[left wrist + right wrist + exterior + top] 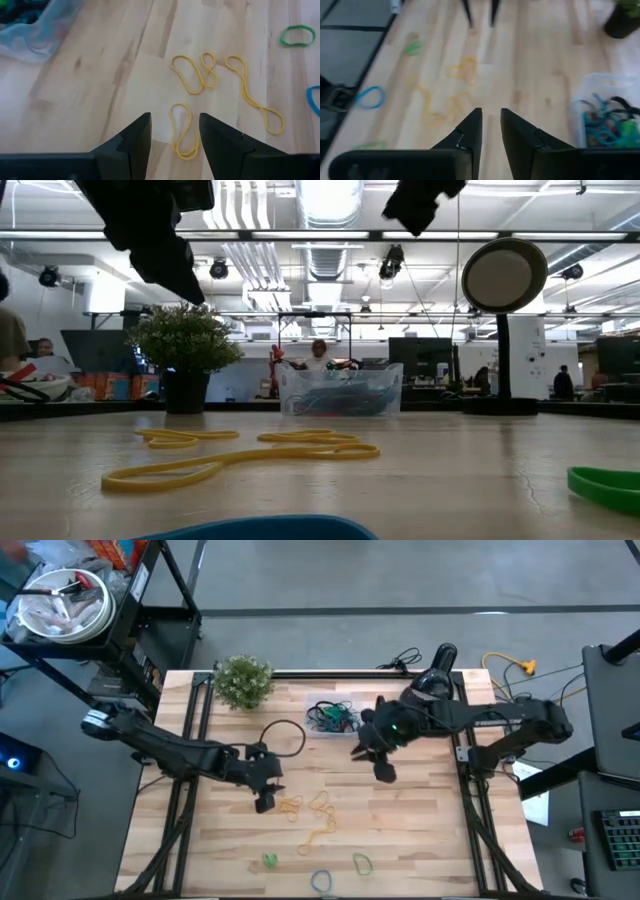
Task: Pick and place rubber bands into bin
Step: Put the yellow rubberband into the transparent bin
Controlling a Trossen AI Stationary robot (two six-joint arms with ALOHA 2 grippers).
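My left fingers [265, 802] hang partly open over the pale wooden slatted worktop [420, 830], holding nothing. Seen from my left wrist, a thin yellow rubber band loop [182, 131] lies on the wood in the gap between the 2 dark fingertips [141, 131], with 2 more yellow loops [194, 72] just beyond it. In the high view these yellow bands [312, 810] lie just beside my left fingers, toward the middle of the worktop. Behind my left arm, near the far edge, stands a small green potted plant [243, 680], and a looped black cable attached to my left arm arches between the plant and my left fingers.

Along the near edge lie a small green band [270, 860], a blue band [321, 880] and a larger green band [362, 863], well apart from both arms.

The small clear plastic rectangular bin [333, 716] sits near the far edge, middle of the worktop, with a tangle of blue, green and black bands inside.

My right fingers [372, 760] hover above the worktop just beside the bin on its near right side. They stand narrowly parted, a slim gap between them, with nothing in it.
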